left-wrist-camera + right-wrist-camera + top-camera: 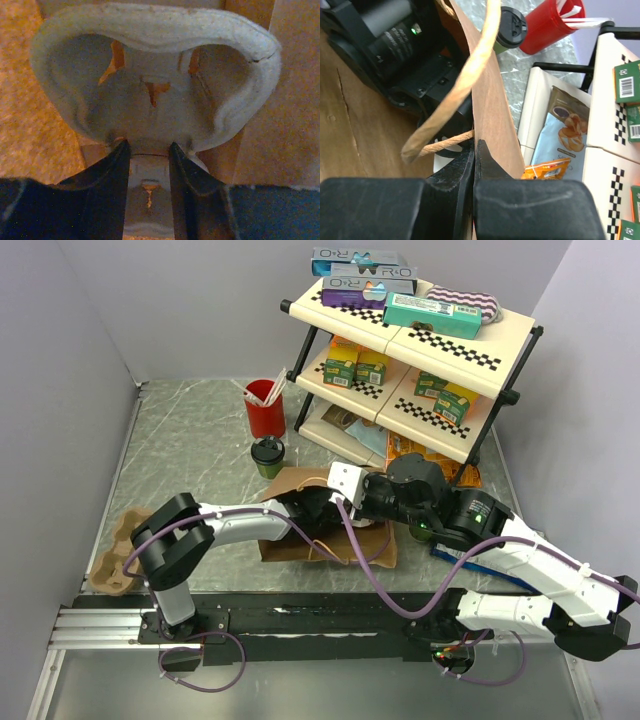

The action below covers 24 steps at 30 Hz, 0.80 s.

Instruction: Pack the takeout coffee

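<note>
Brown kraft paper fills part of the right wrist view. There the right end effector (475,148) is pinched flat on the top edge of the paper bag (496,117), jaws closed with only the paper between them. The bag's twisted paper handle (465,80) loops up just ahead of its fingertips. The left end effector (148,147) reaches into the bag's mouth and grips a grey pulp cup carrier (150,60) by a middle rib, one dark finger (112,195) on each side and the jaws narrow. The takeout coffee (267,456), dark green with a black lid (512,27), stands upright on the tabletop (190,440) outside the bag. It is beyond the right end effector's fingertips and apart from both end effectors, with the red cup (264,410) of white sticks just behind it. To the right of the right end effector is the shelf rack (520,332). The blue boxes (365,262) on its top shelf carry large letters that seem to read "R+O". The green cartons (626,85) show barcodes, but their print is too small to read, and so is the name on the snack packet (565,125) on the lowest shelf. From above, the left end effector is partly hidden by the right end effector. In the right wrist view the bag edge covers most of the coffee's body.
</note>
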Tool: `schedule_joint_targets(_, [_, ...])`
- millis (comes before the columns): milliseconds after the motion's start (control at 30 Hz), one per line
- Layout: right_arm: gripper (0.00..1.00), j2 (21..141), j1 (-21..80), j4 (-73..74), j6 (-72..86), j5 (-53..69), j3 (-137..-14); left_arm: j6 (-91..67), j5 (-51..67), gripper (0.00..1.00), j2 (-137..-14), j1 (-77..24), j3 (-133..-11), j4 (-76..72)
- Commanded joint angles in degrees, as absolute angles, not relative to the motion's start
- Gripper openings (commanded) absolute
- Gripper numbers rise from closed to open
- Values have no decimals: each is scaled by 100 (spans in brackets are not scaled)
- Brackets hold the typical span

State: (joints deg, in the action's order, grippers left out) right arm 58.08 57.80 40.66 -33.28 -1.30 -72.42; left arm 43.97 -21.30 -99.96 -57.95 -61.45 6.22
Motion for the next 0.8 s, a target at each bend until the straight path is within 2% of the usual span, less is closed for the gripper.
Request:
schedule_joint_targets(0, [0, 5722, 5775, 4280, -3155, 246, -7523, 4438, -2276, 30, -10125, -5739, -6267, 422])
schedule_joint_targets(233, [0, 5739, 5713, 4219, -3103, 220, -7488, 4342, -2338, 40, -10116, -5722, -6302, 483])
schedule_joint_targets(267, [0, 5757, 5704, 4219, -3085, 211, -7488, 4307, -2329, 44, -10099, -5713, -6319, 510])
schedule_joint_targets(400, [0, 5766, 5660, 4228, -3059, 211, -7506, 4175, -2329, 50, -10081, -5704, -6389, 597])
schedule_joint_targets(500, [0, 5774, 5660, 4184, -3059, 193, -7488, 4122, -2338, 62, -10081, -5713, -6442, 624])
schedule_joint_targets(600, [0, 5766, 5643, 4184, -3041, 185, -7479, 4061, -2338, 67, -10081, -5704, -6504, 685])
schedule_joint_targets(667, [0, 5783, 5634, 4175, -3041, 185, -7479, 4034, -2320, 78, -10072, -5704, -6521, 738])
schedule_joint_targets(767, [0, 5792, 5634, 4157, -3050, 176, -7479, 3999, -2276, 80, -10037, -5704, -6539, 791])
